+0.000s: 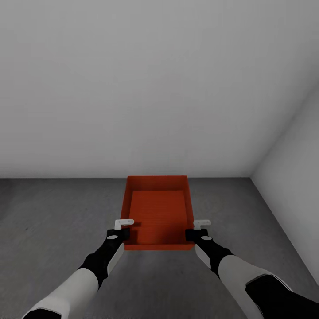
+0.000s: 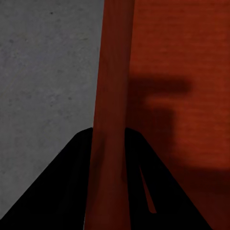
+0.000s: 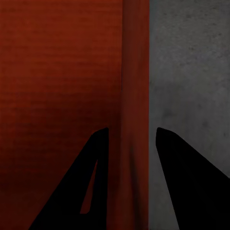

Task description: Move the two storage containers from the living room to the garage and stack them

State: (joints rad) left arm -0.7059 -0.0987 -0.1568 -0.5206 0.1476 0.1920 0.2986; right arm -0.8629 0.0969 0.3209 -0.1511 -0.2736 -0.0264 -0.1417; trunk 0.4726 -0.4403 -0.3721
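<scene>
The left gripper (image 1: pixel 125 225) pinches the left wall of the storage container (image 1: pixel 157 212) in its jaws; the right gripper (image 1: pixel 199 227) straddles the right wall with open jaws. The open container sits over the grey floor (image 1: pixel 53 208), close to the garage's back wall (image 1: pixel 133 88), near its right corner.

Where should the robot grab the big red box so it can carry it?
Probably by the thin upright side walls of the red box, one gripper per side. Its top is open, so a finger can slip inside each wall. The left gripper and right gripper already straddle those walls near the robot's end.
</scene>
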